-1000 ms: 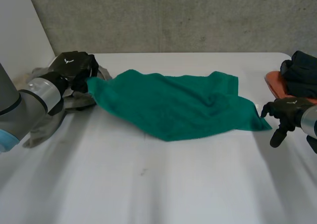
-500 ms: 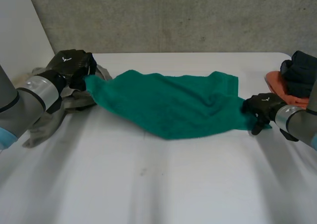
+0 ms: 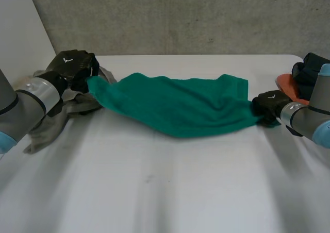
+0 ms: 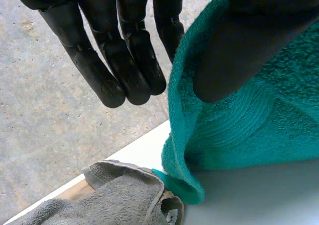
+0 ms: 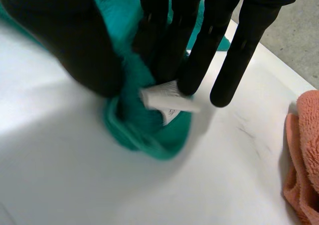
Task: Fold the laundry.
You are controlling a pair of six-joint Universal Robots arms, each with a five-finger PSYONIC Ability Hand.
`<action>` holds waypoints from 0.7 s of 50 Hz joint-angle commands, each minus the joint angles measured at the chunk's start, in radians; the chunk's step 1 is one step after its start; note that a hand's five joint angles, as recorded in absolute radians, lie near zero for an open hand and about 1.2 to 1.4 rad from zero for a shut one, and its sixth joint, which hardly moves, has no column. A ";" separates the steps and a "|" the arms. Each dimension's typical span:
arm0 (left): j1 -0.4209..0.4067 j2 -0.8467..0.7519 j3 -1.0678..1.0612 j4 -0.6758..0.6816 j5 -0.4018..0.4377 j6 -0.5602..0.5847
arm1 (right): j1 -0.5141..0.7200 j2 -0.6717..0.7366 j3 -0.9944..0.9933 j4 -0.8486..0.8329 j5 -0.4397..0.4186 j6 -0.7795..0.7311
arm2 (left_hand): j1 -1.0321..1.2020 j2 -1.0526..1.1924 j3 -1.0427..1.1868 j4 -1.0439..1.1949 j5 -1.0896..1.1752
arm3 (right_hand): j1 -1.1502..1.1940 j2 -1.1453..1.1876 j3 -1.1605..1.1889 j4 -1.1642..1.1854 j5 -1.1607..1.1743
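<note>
Fingers (image 4: pixel 127 60) of my left hand (image 3: pixel 72 68) are nearly straight, with the thumb laid over the face of the towel (image 3: pixel 175 106). Its edge near one corner is pinched between thumb and fingers and held up off the surface. On my right hand (image 3: pixel 270 103), the fingers (image 5: pixel 199 51) and thumb close on the opposite corner, bunching it (this grip sits lower, about at worktop height).

Biggest first: the white worktop (image 3: pixel 154 202) is bare on my side. The green towel spans its far half between the two hands, wrinkled and sagging in the middle, its near edge resting on the surface. A grey cloth (image 3: pixel 51 122) lies crumpled under and beside the left hand, right next to the hanging corner. An orange cloth (image 3: pixel 284 82) with a dark cloth (image 3: pixel 312 70) on top sits behind the right hand, apart from the towel. Smallest, a white label (image 5: pixel 164 98) pokes out of the bunched corner at the right fingertips.

I judge this to be the opening of the first fold: both ends are gripped, but nothing is smoothed or doubled over. The next move calls for raising both hands evenly and drawing them apart to pull out the wrinkles. The left corner must stay clear of the grey cloth, and the right pinch needs to keep cloth, not just the label.
</note>
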 commanded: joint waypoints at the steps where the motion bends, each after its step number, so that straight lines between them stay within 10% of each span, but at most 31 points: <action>1: -0.003 0.006 0.001 -0.009 0.002 0.000 | -0.001 -0.003 0.001 0.003 0.023 -0.014 | 0.227 0.199 0.207 0.198 0.241 | 0.291 0.277 0.289 0.283 0.292; 19: -0.007 0.027 -0.009 -0.084 -0.014 0.012 | -0.002 -0.093 0.081 0.063 0.044 -0.043 | 0.227 0.199 0.207 0.198 0.241 | 0.291 0.277 0.289 0.283 0.292; 28: 0.085 0.179 -0.121 -0.490 -0.054 0.193 | -0.087 -0.473 0.386 0.567 0.118 -0.423 | 0.227 0.199 0.207 0.198 0.241 | 0.291 0.277 0.289 0.283 0.292; 35: 0.197 0.214 -0.197 -0.763 -0.031 0.416 | -0.165 -0.655 0.521 0.632 0.130 -0.516 | 0.227 0.199 0.207 0.198 0.241 | 0.291 0.277 0.289 0.283 0.292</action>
